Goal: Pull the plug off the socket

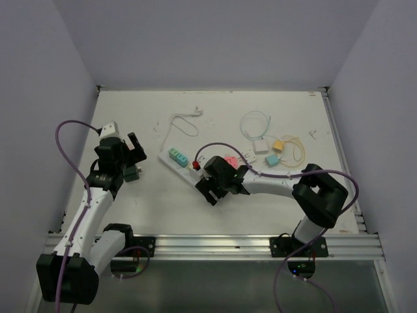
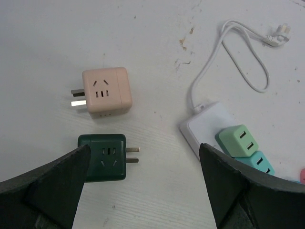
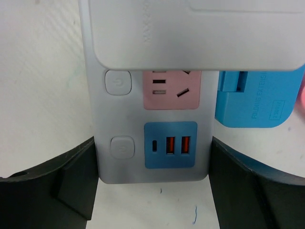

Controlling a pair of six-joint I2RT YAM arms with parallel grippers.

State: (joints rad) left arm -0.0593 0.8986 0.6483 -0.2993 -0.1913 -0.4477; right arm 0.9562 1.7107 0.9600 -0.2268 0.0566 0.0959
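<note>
The socket (image 1: 171, 167) is a long white power strip lying diagonally mid-table. In the left wrist view its cord end (image 2: 206, 125) carries a mint plug (image 2: 237, 140) and a teal plug (image 2: 260, 162). In the right wrist view its other end (image 3: 119, 157) shows a pink outlet face (image 3: 171, 90), a blue USB face (image 3: 170, 144) and a large white plug (image 3: 195, 33) seated above them. My right gripper (image 3: 152, 143) (image 1: 218, 184) has its fingers against both long sides of this end. My left gripper (image 2: 144, 152) (image 1: 133, 156) is wide open over the table, left of the strip.
A dark green cube adapter (image 2: 102, 157) lies by my left finger, a pink cube adapter (image 2: 106, 91) beyond it. The strip's white cord (image 2: 224, 52) loops toward the back. A blue adapter (image 3: 259, 100) lies beside the strip. More small adapters and cables (image 1: 277, 151) lie back right.
</note>
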